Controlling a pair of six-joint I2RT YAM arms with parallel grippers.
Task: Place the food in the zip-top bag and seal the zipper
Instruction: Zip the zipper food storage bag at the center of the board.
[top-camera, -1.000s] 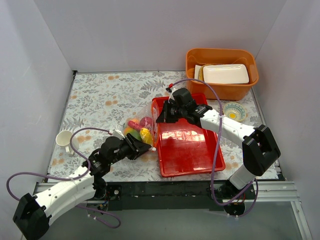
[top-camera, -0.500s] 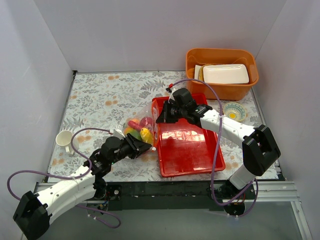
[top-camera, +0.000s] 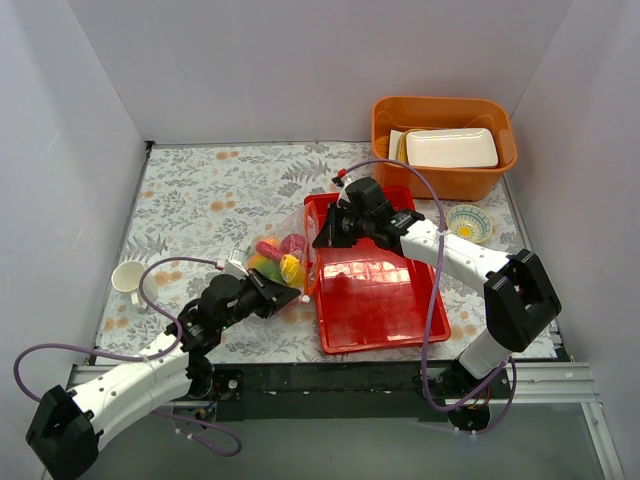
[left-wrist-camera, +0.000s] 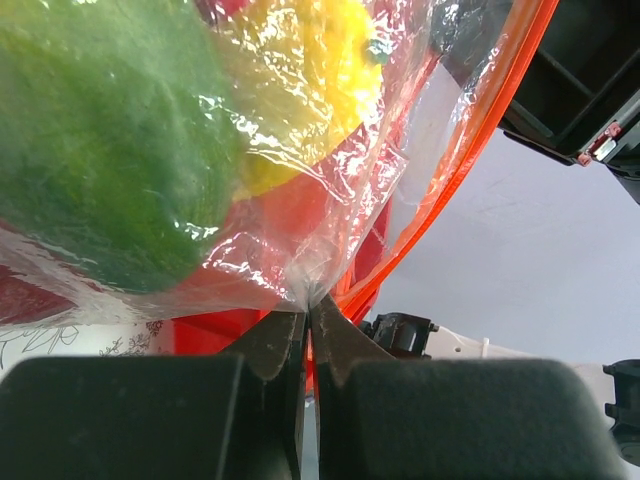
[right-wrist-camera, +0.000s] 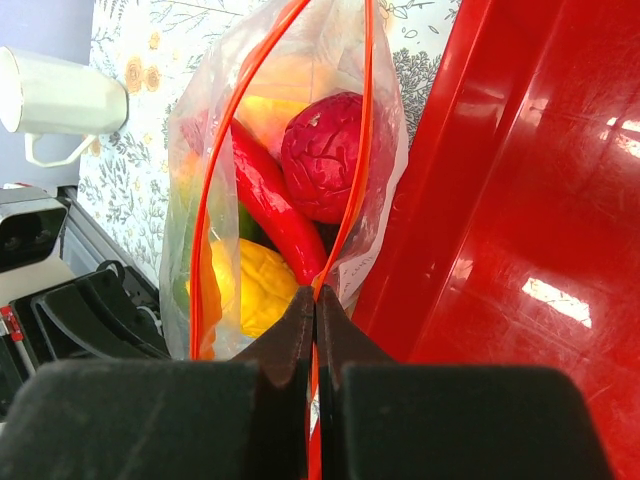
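- Top external view showed the clear crinkly zip-top plastic bag lying on the flowered table cover. It lay just beside the left wall of the red rectangular plastic tray, between the two claws.
- The small plastic toy foods sat inside the bag. The right wrist view gave a dark red knobbly ball, a long red pepper and a yellow piece. Filling looked done, as far as could be seen.
- The thin orange-red zipper strip was not yet sealed. Its two sides stood apart along most of the mouth and the right claw held only one of them.
- The right claw had its jaws pressed together on the zipper near the middle of one side of the mouth, beside the tray wall.
- The left claw was clamped on a fold of the bag's clear film at the near end. The zipper ran just behind its tips, and whether it caught the strip itself could not be told.
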